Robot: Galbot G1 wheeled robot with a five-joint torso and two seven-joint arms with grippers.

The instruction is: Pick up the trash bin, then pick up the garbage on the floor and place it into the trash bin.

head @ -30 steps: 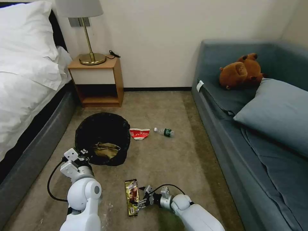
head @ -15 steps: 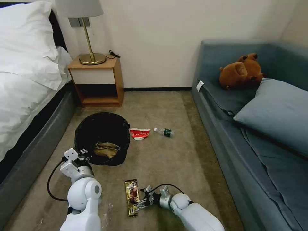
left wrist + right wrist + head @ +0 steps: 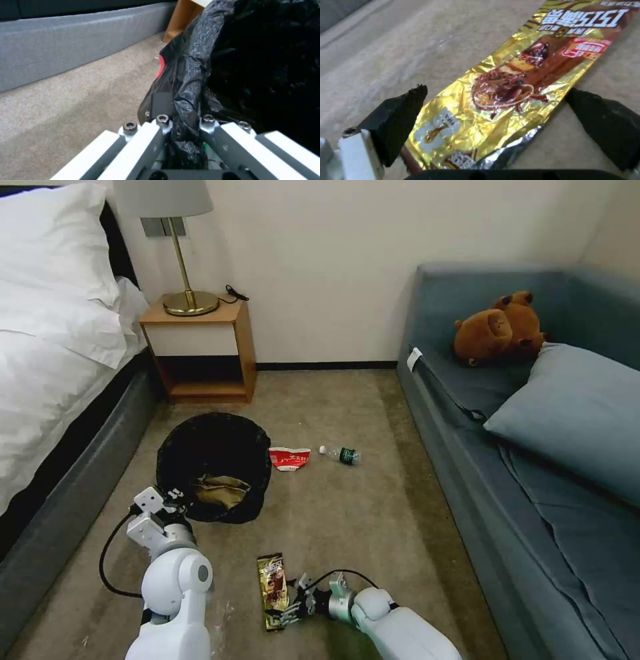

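Wrapper (image 3: 516,82) lies between spread right end effector (image 3: 500,125) fingers; left end effector (image 3: 185,132) clamps bin (image 3: 213,460) liner.

A lamp (image 3: 175,253) stands on the nightstand (image 3: 200,350); a plush toy (image 3: 500,328) lies on the sofa (image 3: 533,447).

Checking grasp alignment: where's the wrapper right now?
Head view: the wrapper lies flat on the carpet, near right of the bin. The open right gripper straddles its near end, fingers either side.
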